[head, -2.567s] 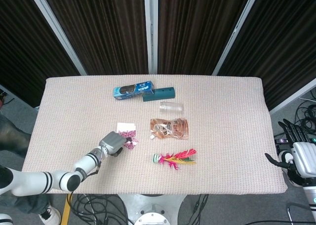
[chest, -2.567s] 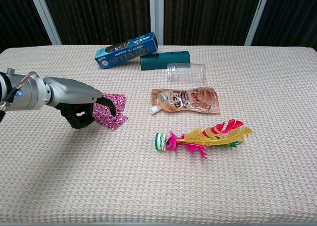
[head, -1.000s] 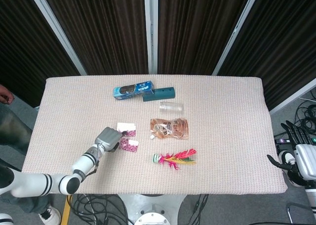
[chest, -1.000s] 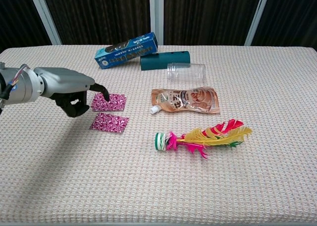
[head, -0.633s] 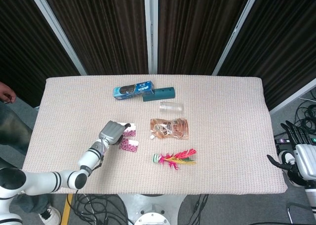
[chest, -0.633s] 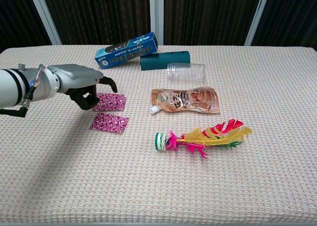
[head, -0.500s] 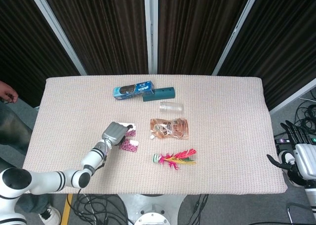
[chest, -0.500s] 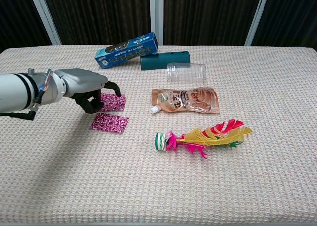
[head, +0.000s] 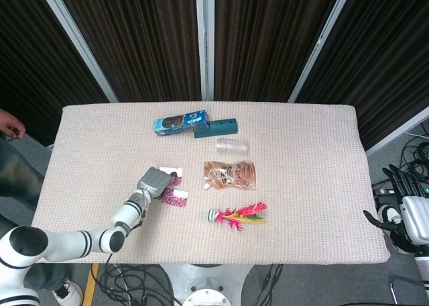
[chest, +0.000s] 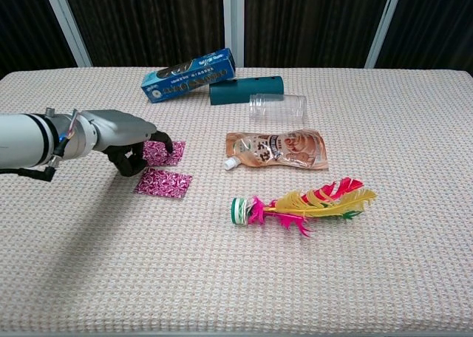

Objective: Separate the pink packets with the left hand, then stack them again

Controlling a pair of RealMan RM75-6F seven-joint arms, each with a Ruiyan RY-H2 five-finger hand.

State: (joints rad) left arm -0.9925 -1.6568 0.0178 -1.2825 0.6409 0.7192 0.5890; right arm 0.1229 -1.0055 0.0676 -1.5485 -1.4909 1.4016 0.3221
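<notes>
The left hand has come down from hovering and now rests its curled fingers on the far pink packet, apparently grasping it. The near pink packet lies apart on the table, unmoved. The right hand hangs released beside the table.

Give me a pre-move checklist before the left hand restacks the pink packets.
1. Packets separated: ok. The far pink packet and the near pink packet lie apart on the table.
2. Left hand at the far pink packet: ok, fingers curl down onto its left edge.
3. Firm grip on that packet: cannot tell; fingertips hide the contact.
4. Near pink packet flat and uncovered: ok.
5. Snack pouch and feather shuttlecock away from the packets: ok.
6. Right hand out of the way: ok, off the table's right edge.
</notes>
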